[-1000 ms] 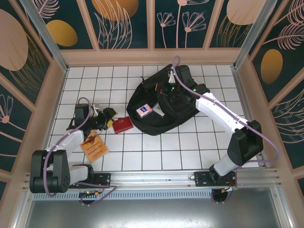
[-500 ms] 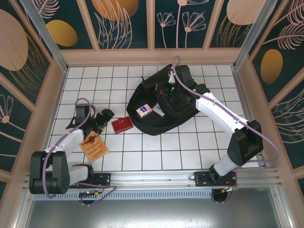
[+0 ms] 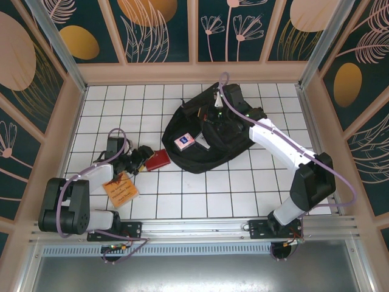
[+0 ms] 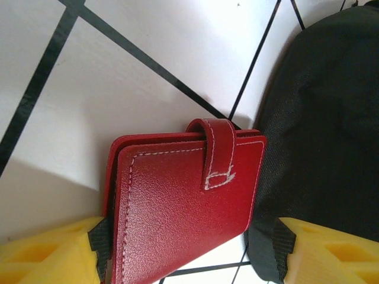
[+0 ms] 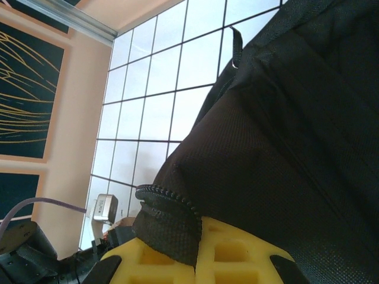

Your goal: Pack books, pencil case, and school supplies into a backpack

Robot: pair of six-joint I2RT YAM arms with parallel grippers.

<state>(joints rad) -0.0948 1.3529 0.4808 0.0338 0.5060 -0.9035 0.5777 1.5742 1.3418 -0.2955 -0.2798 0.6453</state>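
Comes back in with the left gripper (image 3: 146,158) after pulling away, now with open fingers (image 4: 47,254) on both sides of the red case (image 3: 159,159). Swings the left elbow forward, nearer to the orange booklet (image 3: 120,188).

Backpack (image 3: 197,158) mid-table; small card (image 3: 184,142) lying on it; wallet-style case (image 3: 158,159) just beside at its eight o'clock; booklet (image 3: 120,187) farther out at seven.

White tiled tabletop (image 3: 182,201), walled by dark panels (image 3: 91,18) with painted, possibly floral, motifs.
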